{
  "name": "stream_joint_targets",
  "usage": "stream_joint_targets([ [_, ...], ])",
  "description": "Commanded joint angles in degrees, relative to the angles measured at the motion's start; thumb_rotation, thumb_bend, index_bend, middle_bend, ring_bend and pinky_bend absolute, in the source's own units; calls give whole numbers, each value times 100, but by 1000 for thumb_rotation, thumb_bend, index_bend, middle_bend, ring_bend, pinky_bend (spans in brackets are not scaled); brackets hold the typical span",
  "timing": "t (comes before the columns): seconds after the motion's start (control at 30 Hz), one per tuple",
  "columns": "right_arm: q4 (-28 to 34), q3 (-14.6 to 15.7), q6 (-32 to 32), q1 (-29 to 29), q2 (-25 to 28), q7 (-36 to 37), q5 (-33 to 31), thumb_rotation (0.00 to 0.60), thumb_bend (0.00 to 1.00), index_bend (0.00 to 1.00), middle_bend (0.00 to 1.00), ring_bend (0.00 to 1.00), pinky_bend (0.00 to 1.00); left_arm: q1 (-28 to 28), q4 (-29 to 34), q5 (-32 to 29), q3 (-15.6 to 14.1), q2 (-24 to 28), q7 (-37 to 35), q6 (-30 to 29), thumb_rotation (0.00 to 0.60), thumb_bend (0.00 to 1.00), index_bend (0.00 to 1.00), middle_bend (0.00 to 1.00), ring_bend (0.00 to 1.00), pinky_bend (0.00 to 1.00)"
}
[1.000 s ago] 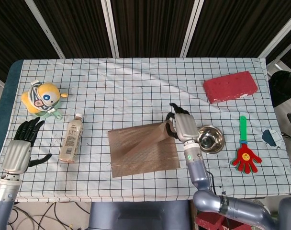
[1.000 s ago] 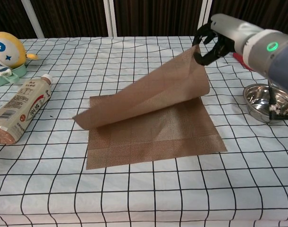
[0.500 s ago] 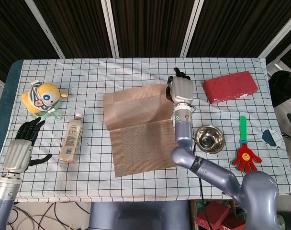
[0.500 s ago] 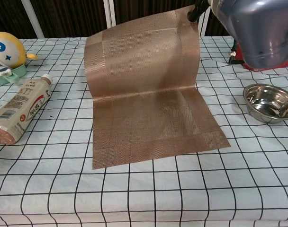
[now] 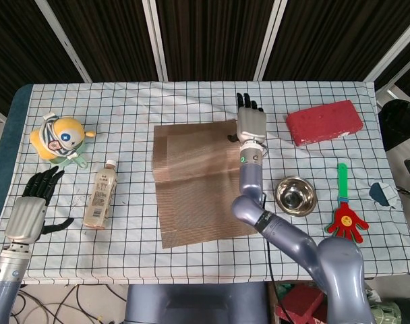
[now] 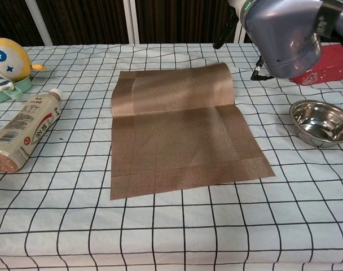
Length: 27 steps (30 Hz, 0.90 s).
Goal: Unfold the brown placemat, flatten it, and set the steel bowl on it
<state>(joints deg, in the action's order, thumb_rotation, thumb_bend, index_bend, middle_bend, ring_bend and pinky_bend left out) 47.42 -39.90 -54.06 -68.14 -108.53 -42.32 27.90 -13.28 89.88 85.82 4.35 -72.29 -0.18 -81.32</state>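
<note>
The brown placemat (image 5: pixel 201 181) (image 6: pixel 180 131) lies unfolded on the checked cloth. A crease runs across its middle, and its far right corner curls up slightly. My right hand (image 5: pixel 251 125) hovers over that far right corner with its fingers stretched out, holding nothing. In the chest view only the right arm (image 6: pixel 281 34) shows, at the top right. The steel bowl (image 5: pixel 295 196) (image 6: pixel 322 121) stands upright on the cloth just right of the mat, apart from it. My left hand (image 5: pixel 31 209) hovers open over the table's front left, far from the mat.
A yellow toy (image 5: pixel 60 138) (image 6: pixel 7 65) and a lying bottle (image 5: pixel 101 194) (image 6: pixel 22 132) are left of the mat. A red brick (image 5: pixel 324 122) (image 6: pixel 324 59) lies at the back right. A hand-shaped clapper (image 5: pixel 345 216) lies right of the bowl.
My right hand swung the mat's upper half over and away from me, laid it flat and let go. The left hand has not moved.
</note>
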Motion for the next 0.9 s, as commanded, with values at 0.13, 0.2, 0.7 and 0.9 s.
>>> stream_joint_targets([
  [0.13,2446,648,-774,1120,1040,-18,308,600,44,8,3,98,223,8,-7,-51,28,-26,70,-17,600,52,0,0,0,51],
  [0.2,3078,838,-959,1406,1335,37,468,600,44,20,3,99,223,9,-15,-57,30,-35,110,-22,600,52,0,0,0,51],
  [0.7,5955,2600,-2310,3555,3171,1195,2589,600,52,39,3,97,223,22,-125,-24,2,-128,434,-70,600,52,0,0,0,52],
  [0.9,5927,3075,-2822,4219,3434,1887,3378,600,57,39,3,88,223,36,-177,-42,18,-164,505,-106,600,52,0,0,0,51],
])
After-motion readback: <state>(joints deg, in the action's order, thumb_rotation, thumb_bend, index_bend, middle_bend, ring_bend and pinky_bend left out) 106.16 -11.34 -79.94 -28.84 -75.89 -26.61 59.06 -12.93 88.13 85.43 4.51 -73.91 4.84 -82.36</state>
